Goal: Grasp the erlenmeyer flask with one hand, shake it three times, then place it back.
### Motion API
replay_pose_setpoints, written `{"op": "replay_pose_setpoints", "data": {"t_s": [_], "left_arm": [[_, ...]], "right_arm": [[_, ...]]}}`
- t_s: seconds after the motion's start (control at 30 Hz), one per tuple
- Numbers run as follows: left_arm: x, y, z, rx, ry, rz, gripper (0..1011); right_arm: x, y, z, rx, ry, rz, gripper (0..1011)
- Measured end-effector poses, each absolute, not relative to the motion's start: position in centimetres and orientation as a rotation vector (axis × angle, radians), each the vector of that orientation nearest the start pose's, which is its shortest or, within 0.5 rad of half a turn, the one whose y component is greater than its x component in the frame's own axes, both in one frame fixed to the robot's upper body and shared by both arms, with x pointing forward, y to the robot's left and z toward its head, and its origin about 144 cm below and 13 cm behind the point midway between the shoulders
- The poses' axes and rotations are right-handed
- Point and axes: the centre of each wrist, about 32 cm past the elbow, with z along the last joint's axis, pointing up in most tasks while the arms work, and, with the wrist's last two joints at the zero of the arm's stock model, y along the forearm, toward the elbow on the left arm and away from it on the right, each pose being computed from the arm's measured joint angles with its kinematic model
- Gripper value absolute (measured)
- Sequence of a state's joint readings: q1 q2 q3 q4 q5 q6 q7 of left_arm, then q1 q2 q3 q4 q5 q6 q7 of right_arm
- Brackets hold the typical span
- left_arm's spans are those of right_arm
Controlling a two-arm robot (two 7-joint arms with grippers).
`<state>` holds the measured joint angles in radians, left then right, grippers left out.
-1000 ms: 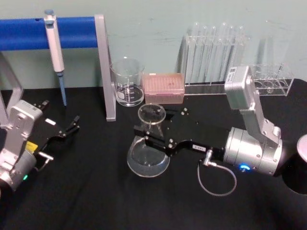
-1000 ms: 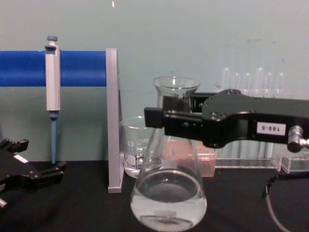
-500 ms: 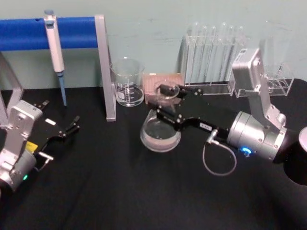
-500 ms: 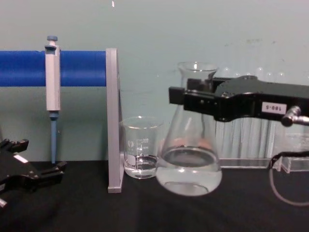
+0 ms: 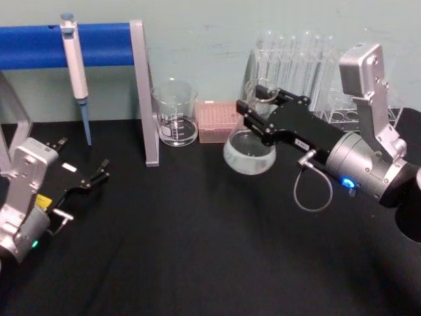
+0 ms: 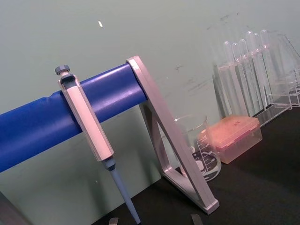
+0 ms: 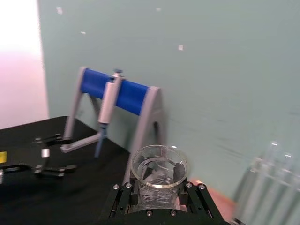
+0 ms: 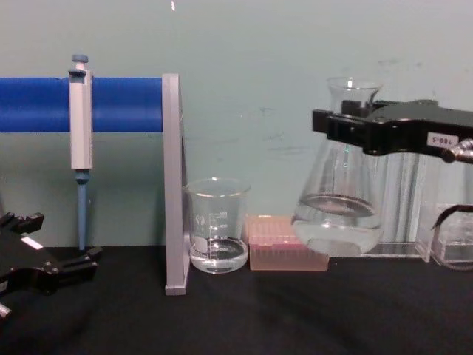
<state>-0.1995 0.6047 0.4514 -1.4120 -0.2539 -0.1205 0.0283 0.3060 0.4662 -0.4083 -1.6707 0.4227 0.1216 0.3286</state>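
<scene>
The erlenmeyer flask (image 5: 249,151) is clear glass with some clear liquid in its wide base, and it hangs in the air above the black table, tilted a little. My right gripper (image 5: 258,107) is shut on its narrow neck just under the flared rim. From the side, the flask (image 8: 338,219) floats clear of the tabletop with the right gripper (image 8: 347,130) clamped on the neck. The right wrist view looks down into the flask's rim (image 7: 159,165) between the black fingers. At the table's left, my left gripper (image 5: 82,159) rests low and open, holding nothing.
A glass beaker (image 5: 175,113) and a pink tip box (image 5: 218,122) stand behind and left of the flask. A pipette (image 5: 75,64) hangs on the blue-barred stand (image 5: 146,99). Test tube racks (image 5: 295,69) line the back right. Bare black table lies in front.
My right gripper has lifted the flask off the table and carried it up, back and to the right. The left arm has stayed still.
</scene>
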Motion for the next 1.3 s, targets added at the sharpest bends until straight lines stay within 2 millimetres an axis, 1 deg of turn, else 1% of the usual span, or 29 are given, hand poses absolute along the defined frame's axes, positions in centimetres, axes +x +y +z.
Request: {"op": "replay_pose_setpoints", "data": {"t_s": [0.3, 0.6, 1.3], "left_arm": [[48.9, 31.0, 114.0, 0.304, -0.285, 1.248, 1001], [48.9, 31.0, 114.0, 0.304, -0.285, 1.248, 1001], [48.9, 31.0, 114.0, 0.304, -0.285, 1.248, 1001]], "right_arm": [[51.1, -23.8, 124.8, -0.041, -0.147, -0.977, 450], [51.5, -24.5, 124.7, -0.055, -0.146, -1.069, 450], [52.0, -25.8, 124.7, -0.066, -0.141, -1.180, 450]]}}
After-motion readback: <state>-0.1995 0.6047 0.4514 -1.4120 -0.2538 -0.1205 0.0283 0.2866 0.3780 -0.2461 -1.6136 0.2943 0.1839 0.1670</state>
